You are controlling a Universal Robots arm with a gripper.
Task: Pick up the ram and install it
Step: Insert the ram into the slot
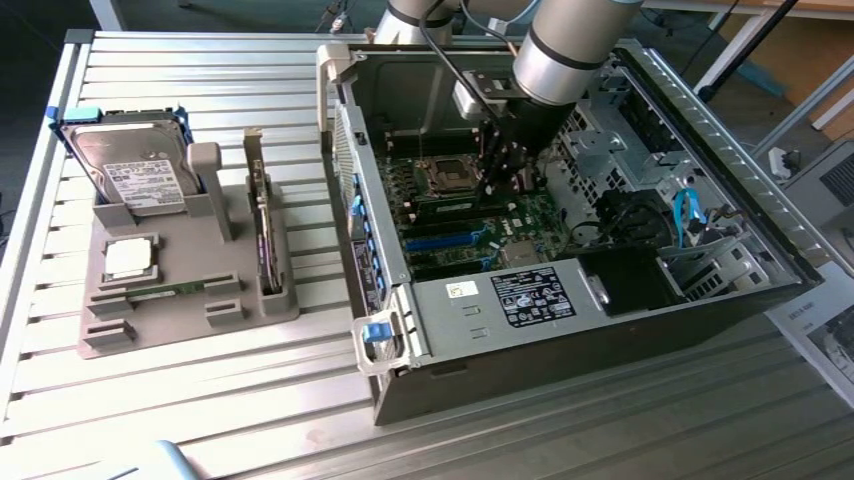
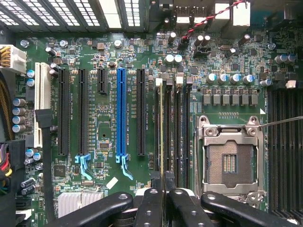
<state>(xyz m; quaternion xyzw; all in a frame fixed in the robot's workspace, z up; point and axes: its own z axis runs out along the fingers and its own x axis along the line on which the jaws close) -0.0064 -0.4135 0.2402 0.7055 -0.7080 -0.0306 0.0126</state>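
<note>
In the wrist view the ram [image 2: 161,127] appears edge-on as a thin green-yellow strip. It runs along the outermost of several parallel memory slots [image 2: 177,132] on the motherboard. My gripper [image 2: 163,182] is shut on the near end of the ram, its two black fingers [image 2: 150,203] pressed close on either side. I cannot tell whether the ram is seated in the slot. In the exterior view my gripper [image 1: 510,180] reaches down inside the open computer case [image 1: 534,300], just beside the processor socket [image 1: 447,178].
The open processor socket [image 2: 230,158] lies beside the memory slots, with black and blue expansion slots [image 2: 121,113] on the other side. On the exterior view's left a grey holder [image 1: 120,330] carries a hard drive [image 1: 134,175], a silver chip [image 1: 127,258], a second green stick [image 1: 167,290] and an upright card [image 1: 267,240].
</note>
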